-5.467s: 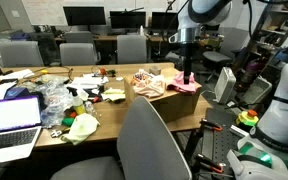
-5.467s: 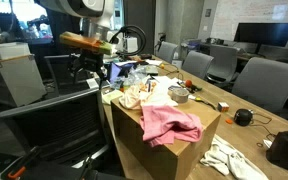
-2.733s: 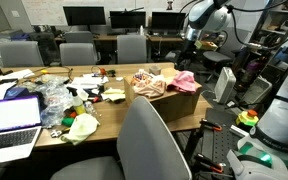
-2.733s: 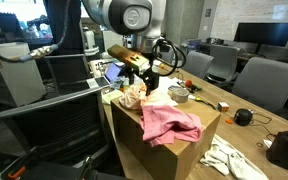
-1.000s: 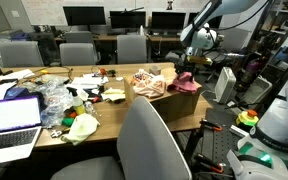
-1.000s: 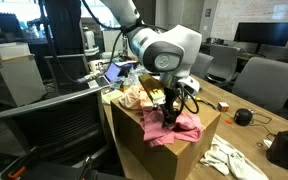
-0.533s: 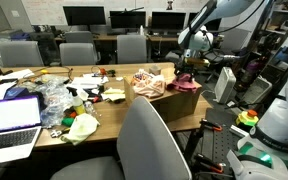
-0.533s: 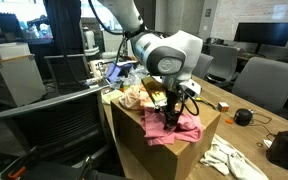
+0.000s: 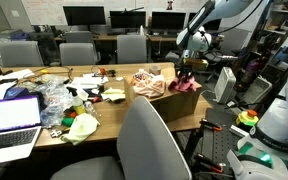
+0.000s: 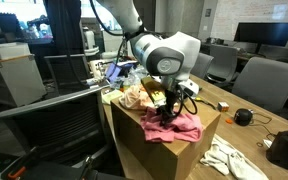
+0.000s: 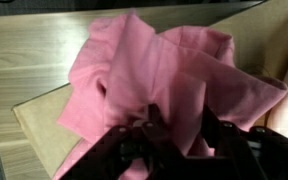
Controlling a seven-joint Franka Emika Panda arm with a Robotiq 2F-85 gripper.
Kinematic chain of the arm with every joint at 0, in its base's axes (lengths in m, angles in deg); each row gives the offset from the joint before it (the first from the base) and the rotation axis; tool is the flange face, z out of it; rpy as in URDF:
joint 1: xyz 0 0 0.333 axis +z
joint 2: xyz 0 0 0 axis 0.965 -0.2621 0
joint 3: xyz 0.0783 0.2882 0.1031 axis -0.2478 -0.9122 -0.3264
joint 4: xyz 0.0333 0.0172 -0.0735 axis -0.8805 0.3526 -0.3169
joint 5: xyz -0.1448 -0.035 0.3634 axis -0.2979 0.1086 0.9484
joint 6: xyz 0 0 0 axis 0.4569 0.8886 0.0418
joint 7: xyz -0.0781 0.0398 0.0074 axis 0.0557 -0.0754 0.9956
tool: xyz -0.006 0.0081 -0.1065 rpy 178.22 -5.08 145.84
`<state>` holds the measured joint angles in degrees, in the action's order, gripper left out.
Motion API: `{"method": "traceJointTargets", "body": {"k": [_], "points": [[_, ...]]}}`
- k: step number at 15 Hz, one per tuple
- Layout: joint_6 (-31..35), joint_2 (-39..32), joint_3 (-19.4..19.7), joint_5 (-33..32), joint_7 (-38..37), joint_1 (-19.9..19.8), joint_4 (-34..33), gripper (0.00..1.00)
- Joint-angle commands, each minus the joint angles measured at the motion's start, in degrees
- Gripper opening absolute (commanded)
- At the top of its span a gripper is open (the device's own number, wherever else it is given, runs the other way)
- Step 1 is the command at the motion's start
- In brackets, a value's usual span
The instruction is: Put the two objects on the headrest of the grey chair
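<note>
A pink cloth [image 9: 184,85] [image 10: 179,124] lies crumpled on top of a cardboard box [image 9: 170,103] [image 10: 156,152]. Beside it on the box sits a beige patterned cloth [image 9: 147,81] [image 10: 134,96]. My gripper [image 9: 187,72] [image 10: 170,112] points straight down into the pink cloth. In the wrist view the gripper [image 11: 181,130] has a raised fold of the pink cloth [image 11: 164,65] pinched between its two dark fingers. The grey chair [image 9: 149,140] stands in the foreground of an exterior view, its back towards the camera, well away from the gripper.
The long wooden table [image 9: 124,108] carries a laptop [image 9: 11,117], plastic wrapping and small clutter. Office chairs [image 9: 79,50] line its far side. A dark chair [image 10: 54,115] stands close to the box. A white cloth [image 10: 229,160] and a black round object [image 10: 243,117] lie beyond.
The jaws have closed in on the pink cloth, gathering a fold between the fingers. The arm has moved sideways and down over the box.
</note>
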<state>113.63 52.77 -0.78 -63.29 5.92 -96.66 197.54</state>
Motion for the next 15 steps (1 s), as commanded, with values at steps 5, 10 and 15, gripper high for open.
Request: {"method": "traceJointTargets", "body": {"k": [5, 10, 15], "points": [[1.2, 2.2, -1.9, 2.4, 1.8, -0.9, 0.7, 0.00], [4.3, 7.8, -2.8, 1.9, 3.3, 0.1, 4.1, 0.03], [7.7, 15.7, -3.4, 1.8, 5.0, 1.4, 9.0, 0.03]]}}
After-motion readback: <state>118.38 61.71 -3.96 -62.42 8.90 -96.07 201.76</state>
